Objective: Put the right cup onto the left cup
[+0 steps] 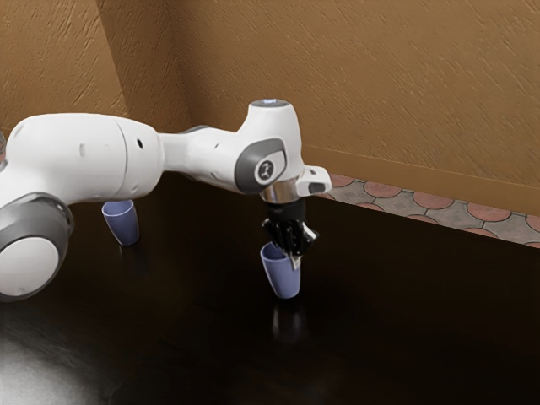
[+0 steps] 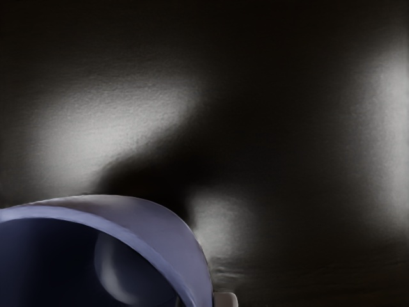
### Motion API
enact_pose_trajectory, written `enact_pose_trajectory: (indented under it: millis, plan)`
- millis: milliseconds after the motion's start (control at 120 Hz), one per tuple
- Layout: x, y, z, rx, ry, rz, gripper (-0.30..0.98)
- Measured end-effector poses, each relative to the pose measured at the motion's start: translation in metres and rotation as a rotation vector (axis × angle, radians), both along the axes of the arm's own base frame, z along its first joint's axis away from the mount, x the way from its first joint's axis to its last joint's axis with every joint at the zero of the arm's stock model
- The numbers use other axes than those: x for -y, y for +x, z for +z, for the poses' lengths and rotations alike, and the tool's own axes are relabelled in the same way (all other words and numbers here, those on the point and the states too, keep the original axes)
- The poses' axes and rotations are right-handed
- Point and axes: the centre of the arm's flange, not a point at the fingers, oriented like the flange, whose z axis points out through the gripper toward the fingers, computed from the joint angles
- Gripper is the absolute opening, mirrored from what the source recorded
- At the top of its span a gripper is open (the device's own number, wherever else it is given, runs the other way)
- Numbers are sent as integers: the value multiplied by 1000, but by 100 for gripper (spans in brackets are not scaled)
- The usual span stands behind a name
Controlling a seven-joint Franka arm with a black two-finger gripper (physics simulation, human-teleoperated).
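We had our end effector (image 1: 293, 260) pointed down at the rim of one blue cup (image 1: 280, 278), though we couldn't tell whether it was open or closed. The other blue cup (image 1: 123, 225) stood upright on the dark desk (image 1: 186, 354), well apart, toward the exterior view's left.

It could be a room in a home, though which kind I cannot tell. Rough ochre-brown walls (image 1: 380, 76), a plain baseboard (image 1: 422, 180) and patterned floor tiles (image 1: 489, 213) surround a glossy dark bench (image 1: 405, 312).
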Motion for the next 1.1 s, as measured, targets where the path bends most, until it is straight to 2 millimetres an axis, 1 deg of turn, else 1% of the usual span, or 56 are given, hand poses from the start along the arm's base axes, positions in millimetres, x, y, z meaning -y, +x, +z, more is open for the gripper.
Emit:
enact_pose_trajectory:
  millis: [125, 250, 367, 467, 700, 750, 883, 983, 1100]
  plan:
    - [-14, 0, 15, 2, 17, 9, -10]
    - [-30, 0, 34, 14, 41, 18, -10]
    - [-50, 1, 50, 22, 69, 31, -10]
    - [-67, 2, 56, 22, 95, 41, -10]
    - [-109, 11, 89, 60, 150, 66, -10]
    - [-116, 11, 99, 70, 159, 67, -10]
    - [-144, 7, 124, 92, 172, 87, -10]
    - [-162, 1, 143, 109, 184, 96, -10]
    - [-182, -5, 156, 112, 195, 108, -10]
